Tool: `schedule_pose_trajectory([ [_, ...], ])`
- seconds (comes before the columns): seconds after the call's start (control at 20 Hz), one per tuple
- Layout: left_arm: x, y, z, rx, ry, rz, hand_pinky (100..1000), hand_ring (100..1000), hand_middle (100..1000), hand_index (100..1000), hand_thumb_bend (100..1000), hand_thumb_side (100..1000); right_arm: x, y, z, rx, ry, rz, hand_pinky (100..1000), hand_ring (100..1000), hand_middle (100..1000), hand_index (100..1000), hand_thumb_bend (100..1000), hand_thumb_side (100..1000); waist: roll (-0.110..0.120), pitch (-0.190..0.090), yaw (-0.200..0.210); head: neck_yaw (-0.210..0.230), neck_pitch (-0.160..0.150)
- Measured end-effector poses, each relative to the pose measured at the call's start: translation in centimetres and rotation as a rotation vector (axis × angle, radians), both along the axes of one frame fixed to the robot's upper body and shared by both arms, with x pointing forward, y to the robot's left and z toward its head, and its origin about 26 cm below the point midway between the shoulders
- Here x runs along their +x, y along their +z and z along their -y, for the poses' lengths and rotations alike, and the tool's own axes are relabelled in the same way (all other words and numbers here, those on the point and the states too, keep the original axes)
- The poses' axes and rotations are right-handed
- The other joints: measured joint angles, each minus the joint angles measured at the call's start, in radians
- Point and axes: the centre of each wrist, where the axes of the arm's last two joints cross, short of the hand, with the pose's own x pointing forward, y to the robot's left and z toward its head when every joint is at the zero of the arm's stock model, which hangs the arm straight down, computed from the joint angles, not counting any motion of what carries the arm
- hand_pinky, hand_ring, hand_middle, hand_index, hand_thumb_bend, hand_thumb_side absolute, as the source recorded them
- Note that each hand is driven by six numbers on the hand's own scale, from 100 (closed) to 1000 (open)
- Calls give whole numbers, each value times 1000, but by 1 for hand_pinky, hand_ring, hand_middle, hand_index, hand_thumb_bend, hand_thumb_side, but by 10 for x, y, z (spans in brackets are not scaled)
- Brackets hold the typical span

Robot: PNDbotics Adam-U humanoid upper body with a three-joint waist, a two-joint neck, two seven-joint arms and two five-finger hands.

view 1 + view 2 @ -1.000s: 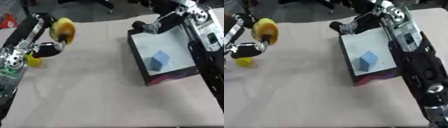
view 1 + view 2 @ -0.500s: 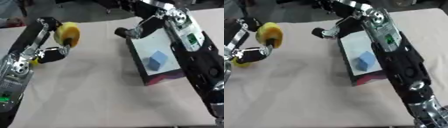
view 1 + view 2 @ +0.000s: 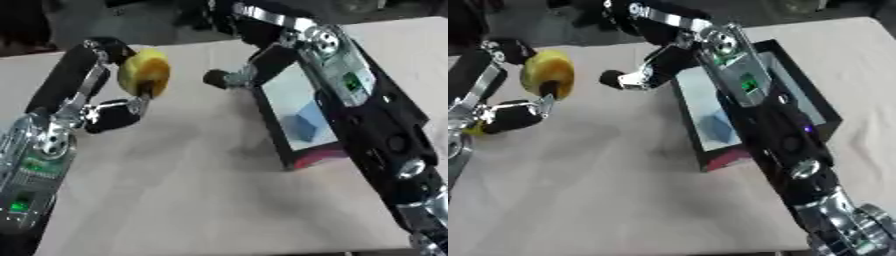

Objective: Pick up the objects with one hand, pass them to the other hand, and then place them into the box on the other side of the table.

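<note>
yellow object (image 3: 143, 74) sits up off the table at far left, pinched in the left hand (image 3: 122, 102). right hand (image 3: 627, 79) reaches toward it from the box (image 3: 278, 131) side, just apart; can't tell how its fingers stand. risk: release before the right hand closes drops the round object, which likely rolls off. blue cube (image 3: 303, 124) lies in the box.

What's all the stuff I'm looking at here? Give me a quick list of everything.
Yellow round object: one, yellow, held up over the table's left part.
Blue block: one, blue, inside the box.
Box: one, dark walls with a pale floor and a pink patch on the near side, table's right part.
Table: one, beige.
Left robot hand: black and silver, fingers round the yellow round object.
Right robot hand: black, beside the box's far left corner; fingers unclear.
</note>
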Motion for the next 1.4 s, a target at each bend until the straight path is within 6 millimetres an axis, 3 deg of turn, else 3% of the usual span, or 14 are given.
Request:
schedule_pose_trajectory([
  [0.65, -7, -1, 21, -21, -43, 15, 756, 598, 502, 595, 100, 100, 10, -15, -16, -50, -42, 29, 1000, 1000, 767, 1000, 326, 100, 0, 0, 0, -4, -1],
  [1.0, -9, 0, 26, -44, -41, 19, 754, 593, 499, 596, 100, 100, 14, -20, -19, -49, -75, 36, 1000, 1000, 632, 997, 274, 100, -1, 0, 1, -8, -1],
  [1.4, -10, 0, 28, -67, -50, 16, 755, 593, 504, 603, 100, 100, 15, -22, -21, -4, -106, -6, 958, 1000, 455, 880, 140, 100, -1, 0, 2, -21, 0],
])
